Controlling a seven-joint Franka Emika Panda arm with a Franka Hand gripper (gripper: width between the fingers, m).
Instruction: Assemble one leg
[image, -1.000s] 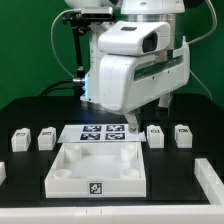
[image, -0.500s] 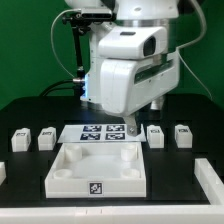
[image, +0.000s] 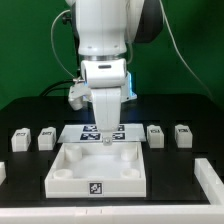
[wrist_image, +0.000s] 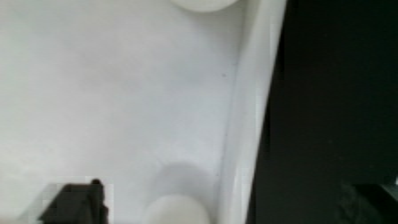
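Four small white legs with tags stand in a row on the black table: two at the exterior view's left (image: 20, 139) (image: 46, 138) and two at the right (image: 155, 134) (image: 182, 133). The large white square panel (image: 70, 178) lies in front of them. My gripper (image: 106, 136) points straight down over the panel's far edge, between the two pairs of legs. In the wrist view the gripper (wrist_image: 222, 205) is open and empty, its fingertips (wrist_image: 71, 203) dark at both sides. Below it are the panel's surface (wrist_image: 107, 110) and two round sockets (wrist_image: 178, 207).
The marker board (image: 88, 131) lies behind the panel, partly under my gripper. White pieces show at the table's left edge (image: 3, 171) and right edge (image: 211, 181). The panel's raised rim (wrist_image: 249, 110) borders the black table (wrist_image: 329, 110).
The arm has swung from the exterior view's right to the middle and turned its wrist. The gripper now hangs over the panel's far edge. The legs and panel have not moved.
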